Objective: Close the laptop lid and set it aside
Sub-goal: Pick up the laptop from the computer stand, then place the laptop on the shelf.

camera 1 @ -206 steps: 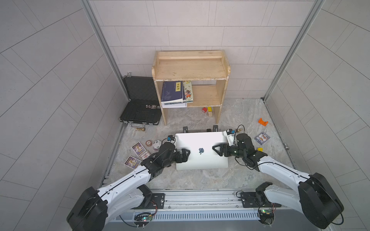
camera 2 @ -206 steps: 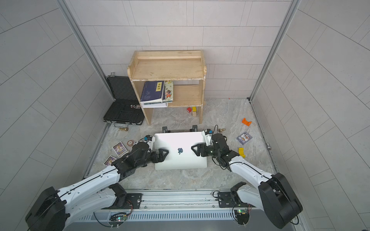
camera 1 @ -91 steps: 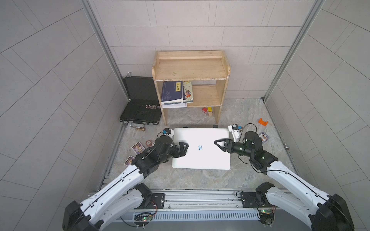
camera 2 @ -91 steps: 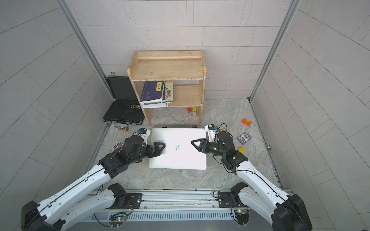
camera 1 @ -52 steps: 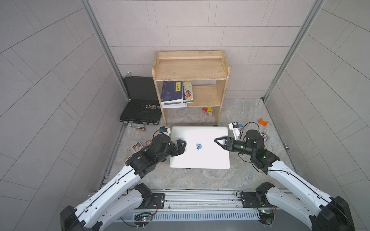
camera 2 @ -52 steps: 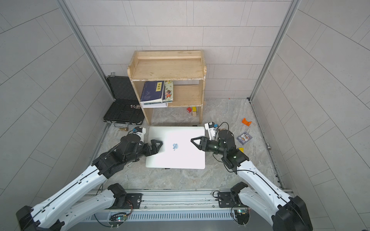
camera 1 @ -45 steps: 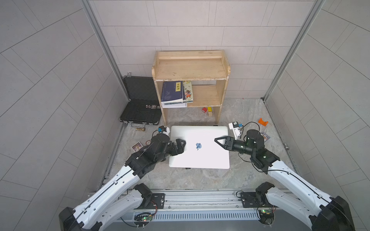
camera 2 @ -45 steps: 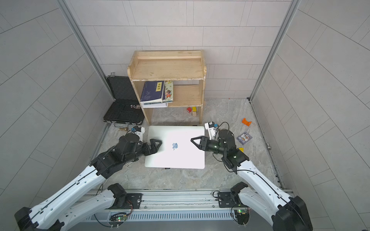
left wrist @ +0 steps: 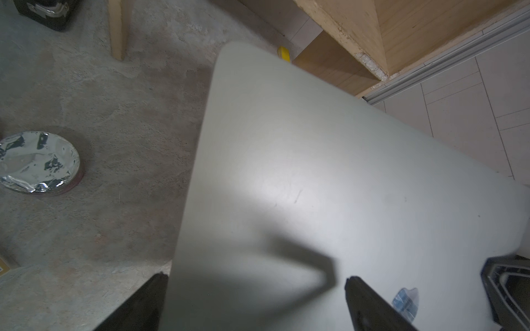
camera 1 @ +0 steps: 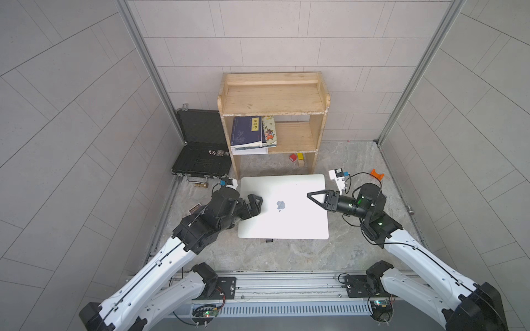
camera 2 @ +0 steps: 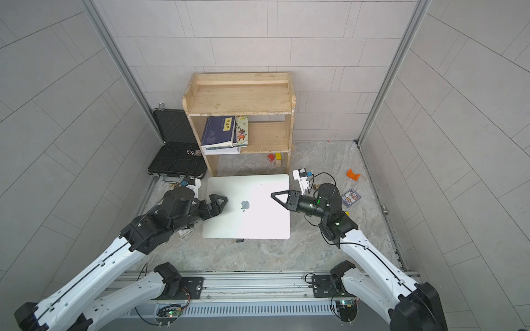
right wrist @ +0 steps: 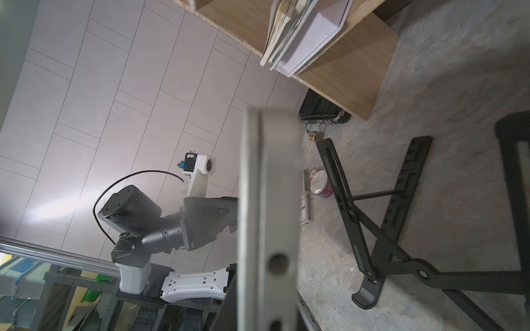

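Right gripper: I've just clamped it on laptop right edge; my left gripper stays spread astride left edge. Lid down; set-aside can start.

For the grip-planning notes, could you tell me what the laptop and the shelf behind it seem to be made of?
The laptop: probably aluminium, with a matte silver finish; the flat shell is smooth and shows soft glare. The shelf: light wood, apparently unvarnished, with visible grain and chipped, rough edges.

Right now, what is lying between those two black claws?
The closed laptop: its silver lid, apple logo in the middle, fills the stretch between the left gripper and the right gripper. Both top views show it.
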Tool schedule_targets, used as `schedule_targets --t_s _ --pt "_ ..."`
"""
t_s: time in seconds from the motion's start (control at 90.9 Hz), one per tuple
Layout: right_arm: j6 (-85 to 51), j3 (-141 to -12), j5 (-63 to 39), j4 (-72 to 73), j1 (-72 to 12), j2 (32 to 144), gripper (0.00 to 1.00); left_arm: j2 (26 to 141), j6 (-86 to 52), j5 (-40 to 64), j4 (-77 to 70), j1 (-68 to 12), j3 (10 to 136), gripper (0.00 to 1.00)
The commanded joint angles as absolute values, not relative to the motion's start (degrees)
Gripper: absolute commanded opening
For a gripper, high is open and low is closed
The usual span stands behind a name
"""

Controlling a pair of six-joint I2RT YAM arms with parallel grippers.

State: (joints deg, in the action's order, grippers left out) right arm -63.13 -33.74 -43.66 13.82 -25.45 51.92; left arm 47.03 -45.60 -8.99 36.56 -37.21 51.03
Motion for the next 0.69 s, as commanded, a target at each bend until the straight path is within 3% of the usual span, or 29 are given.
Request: schedule_targets --t_s 0.0,0.165,0.682 --pt "-67.14 -35.42 -44.68 19.20 -25.08 52.04 0.13 44.81 -48.94 1.48 26.67 -37.63 56.09 0.96" --pt "-71.67 -36.65 -46.42 22.09 -23.48 52.69 0.00 44.91 -50.89 3.60 27.69 -35.92 58.12 0.96" --pt "-80.81 -45.03 -54.16 26.02 -14.20 54.41 0.00 44.91 -53.79 12.52 33.66 -27.10 62.93 0.93"
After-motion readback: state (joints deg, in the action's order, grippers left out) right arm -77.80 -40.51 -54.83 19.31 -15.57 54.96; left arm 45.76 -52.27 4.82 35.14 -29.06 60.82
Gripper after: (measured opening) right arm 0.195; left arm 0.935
